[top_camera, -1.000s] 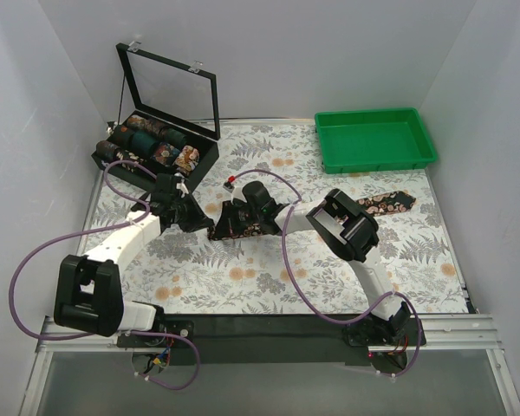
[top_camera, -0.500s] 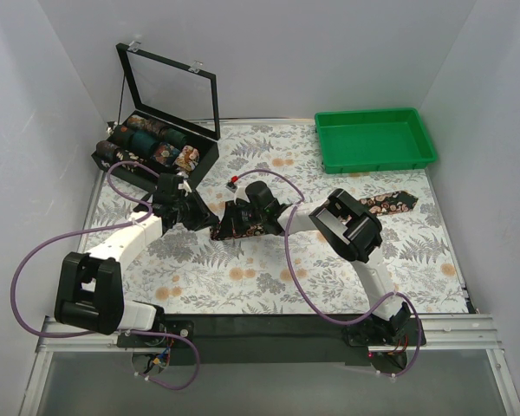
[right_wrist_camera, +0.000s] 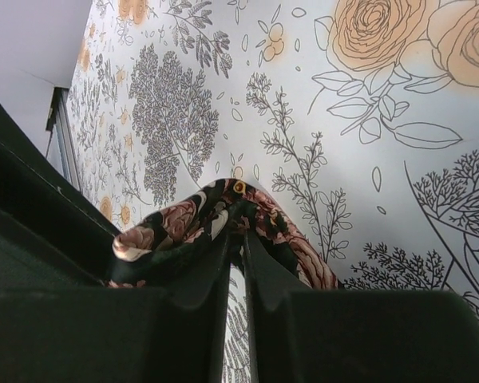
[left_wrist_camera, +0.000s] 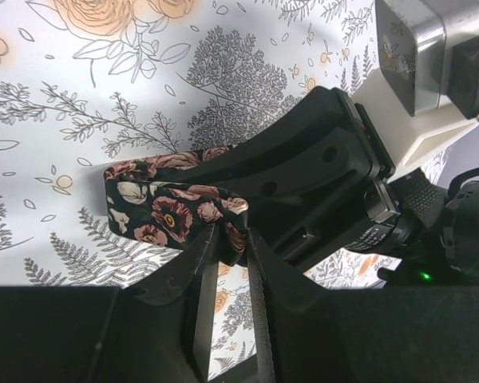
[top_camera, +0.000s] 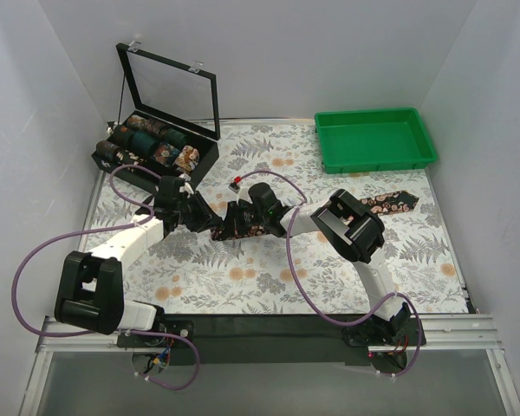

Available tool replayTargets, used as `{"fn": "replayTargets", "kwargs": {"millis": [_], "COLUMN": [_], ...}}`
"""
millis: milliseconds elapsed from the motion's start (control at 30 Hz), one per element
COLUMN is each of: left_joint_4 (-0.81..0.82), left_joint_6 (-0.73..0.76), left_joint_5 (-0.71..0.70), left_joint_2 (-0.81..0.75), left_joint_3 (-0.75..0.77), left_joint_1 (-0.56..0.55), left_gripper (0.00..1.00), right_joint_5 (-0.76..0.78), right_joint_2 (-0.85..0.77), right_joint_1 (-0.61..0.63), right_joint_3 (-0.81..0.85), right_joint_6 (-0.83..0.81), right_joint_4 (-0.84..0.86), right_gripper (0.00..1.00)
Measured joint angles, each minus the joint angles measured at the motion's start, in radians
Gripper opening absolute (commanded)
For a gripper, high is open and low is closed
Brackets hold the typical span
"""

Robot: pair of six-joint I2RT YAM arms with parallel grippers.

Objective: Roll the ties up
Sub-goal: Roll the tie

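Observation:
A dark floral tie (top_camera: pixel 386 203) lies across the printed table covering, its wide end at the right and its other end (top_camera: pixel 234 227) bunched between my two grippers. My left gripper (top_camera: pixel 204 217) is shut on that end of the tie (left_wrist_camera: pixel 164 206), pinching the fabric at its fingertips (left_wrist_camera: pixel 233 233). My right gripper (top_camera: pixel 236 220) faces it from the right and is shut on a fold of the same tie (right_wrist_camera: pixel 283 231), which loops over its fingertips (right_wrist_camera: pixel 239 227). The right gripper's body (left_wrist_camera: pixel 327 175) fills the left wrist view. Part of the tie is hidden under the right arm.
An open black box (top_camera: pixel 126 164) with a raised clear lid (top_camera: pixel 169 91) holds several rolled ties (top_camera: pixel 156 139) at the back left. A green tray (top_camera: pixel 374 139) stands at the back right. White walls close in both sides. Purple cables loop beside the arms.
Both grippers have shifted slightly rightward together, carrying the bunched tie end with them. Both stay shut on the tie.

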Motion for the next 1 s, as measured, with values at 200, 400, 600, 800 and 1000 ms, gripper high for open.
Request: {"fn": "replayTargets", "kwargs": {"millis": [200, 400, 600, 800, 1000], "left_joint_4": [0.036, 0.064, 0.065, 0.073, 0.083], "left_joint_6": [-0.018, -0.028, -0.025, -0.021, -0.018], "left_joint_5": [0.012, 0.017, 0.003, 0.0, 0.0], "left_joint_2": [0.0, 0.0, 0.0, 0.013, 0.034], "left_joint_3": [-0.016, -0.04, -0.044, -0.044, -0.044], "left_joint_1": [-0.012, -0.015, -0.015, -0.015, -0.015], "left_gripper": [0.25, 0.26, 0.25, 0.25, 0.25], "right_joint_5": [0.0, 0.0, 0.006, 0.014, 0.02], "right_joint_2": [0.0, 0.0, -0.02, -0.074, -0.119], "right_joint_1": [-0.003, -0.005, -0.021, -0.053, -0.084], "right_joint_3": [0.0, -0.009, -0.059, -0.099, -0.138], "right_joint_6": [0.02, 0.027, 0.023, 0.022, 0.019], "right_joint_4": [0.03, 0.056, 0.06, 0.06, 0.067], "right_gripper": [0.16, 0.17, 0.19, 0.2, 0.24]}}
